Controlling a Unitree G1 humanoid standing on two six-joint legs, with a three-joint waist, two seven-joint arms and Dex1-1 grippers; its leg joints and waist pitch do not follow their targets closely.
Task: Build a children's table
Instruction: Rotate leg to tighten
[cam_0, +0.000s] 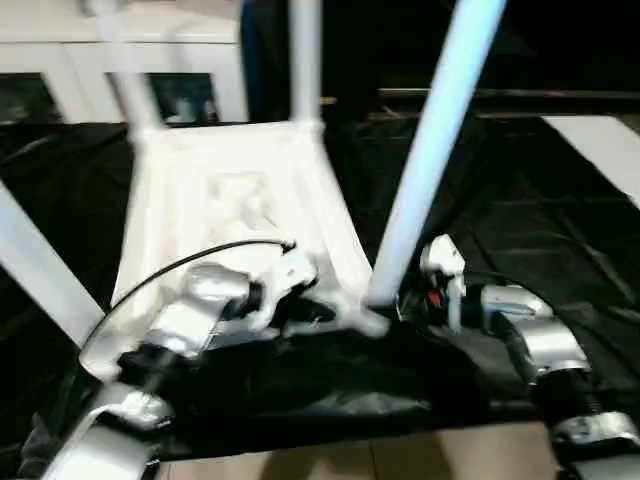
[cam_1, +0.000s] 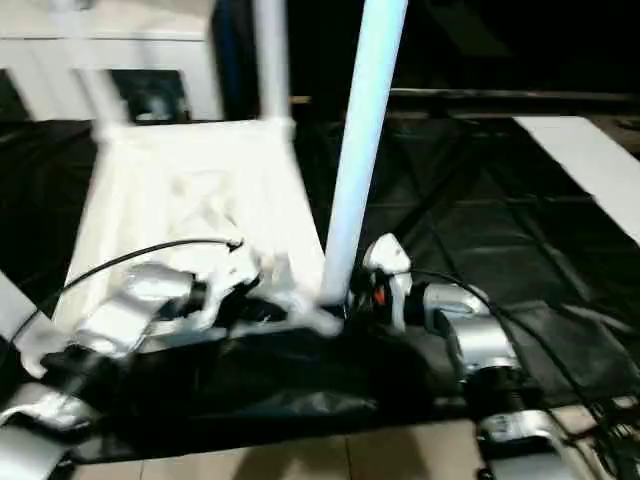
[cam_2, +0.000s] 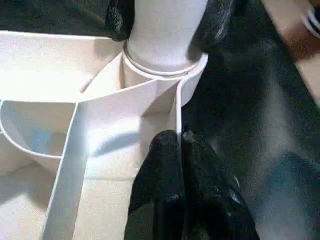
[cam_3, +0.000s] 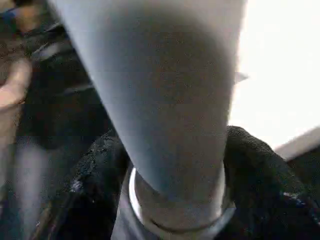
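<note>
White plastic children's table (cam_0: 230, 200) lies upside down on black sheeting (cam_0: 520, 220), legs up. Left end effector (cam_2: 180, 170) pinches its rim by the near corner socket; right end effector (cam_3: 170, 200) clamps that corner's leg (cam_0: 430, 150) at its base.

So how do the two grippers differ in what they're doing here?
The right gripper has its fingers either side of the near-right leg, just above the corner socket; the left gripper pinches the thin rim of the upturned table top. The right grips a round upright part, the left a flat wall. The left's fingers are nearly together; the right's are spread by the leg. Both work at the same corner.
</note>
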